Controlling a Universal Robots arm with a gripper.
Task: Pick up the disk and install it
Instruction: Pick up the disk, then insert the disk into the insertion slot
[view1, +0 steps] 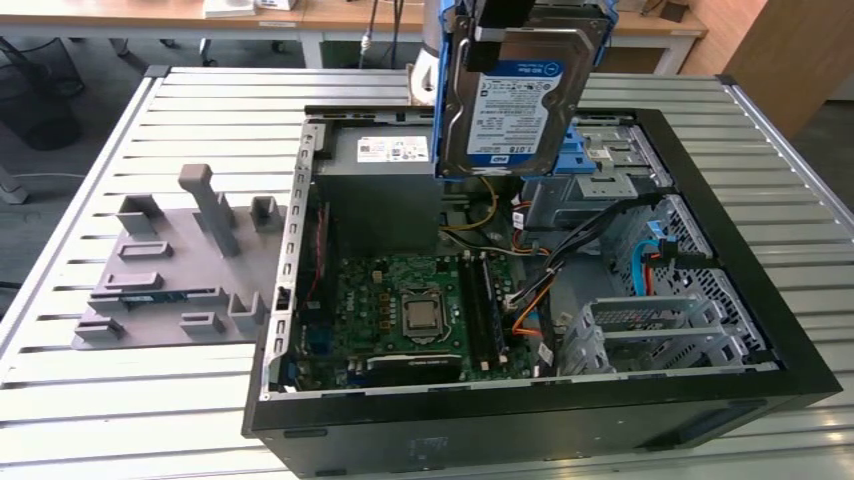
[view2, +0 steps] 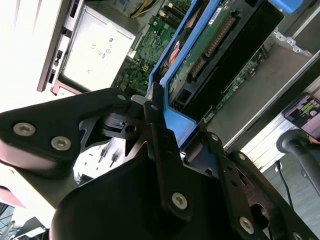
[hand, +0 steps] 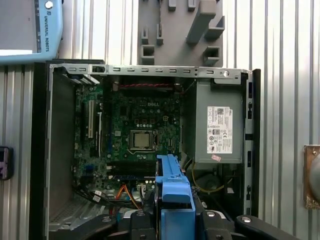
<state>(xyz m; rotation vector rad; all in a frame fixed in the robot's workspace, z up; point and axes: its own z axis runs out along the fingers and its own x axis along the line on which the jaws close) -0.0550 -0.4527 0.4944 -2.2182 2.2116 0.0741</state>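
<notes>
- My jaws are squeezing the disk (view1: 514, 95) by its blue frame.
- I am holding it up in the air, over one edge of the open computer box (view1: 534, 415).
- Picking up is done; it is not sitting in its slot yet.

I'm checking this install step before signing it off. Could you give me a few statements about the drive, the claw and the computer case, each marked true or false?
1. The silver metal disk in its blue plastic frame hangs upright above the open black computer case. True.
2. The claw is open and clear of the disk. False: it is shut on the disk's blue frame.
3. The disk lies on the grey plastic fixture. False: the fixture stands beside the case, at the exterior view's left, and the disk is in the air.
4. The green motherboard is exposed inside the case. True.
</notes>
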